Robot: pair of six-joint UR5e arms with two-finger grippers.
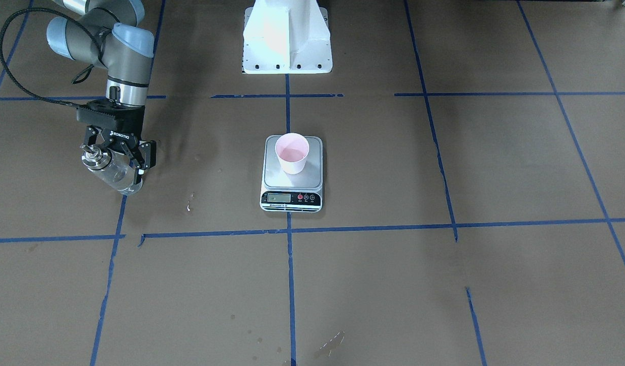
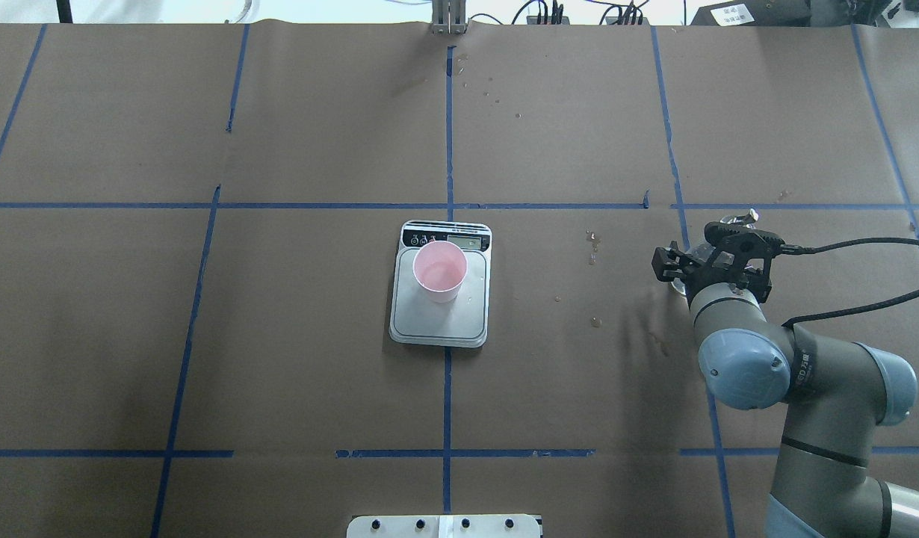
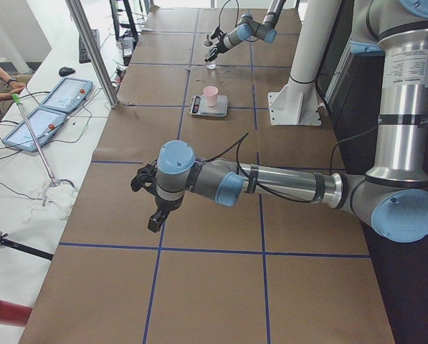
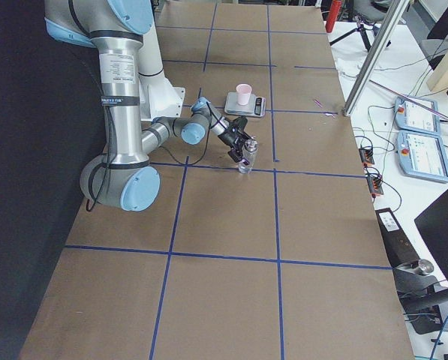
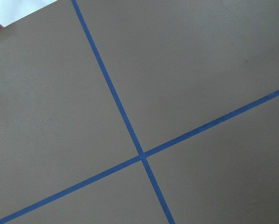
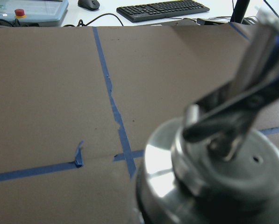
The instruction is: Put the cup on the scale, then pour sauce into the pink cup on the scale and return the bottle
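The scale (image 2: 440, 284) with the cup (image 2: 440, 270) upright on its platform stands alone mid-table, open paper on every side, while the right gripper (image 1: 120, 157) and its bottle (image 1: 109, 170) block a spot well off to the right and the left gripper (image 3: 150, 197) hangs far left.

I saw a pale pink cup (image 1: 291, 152) on a silver-grey scale (image 1: 314, 178) with white rim, black strip, red buttons. The clear bottle (image 1: 112, 173) had a silver collar. Blue tape lines (image 2: 447, 134) crossed the brown table (image 2: 280, 359).
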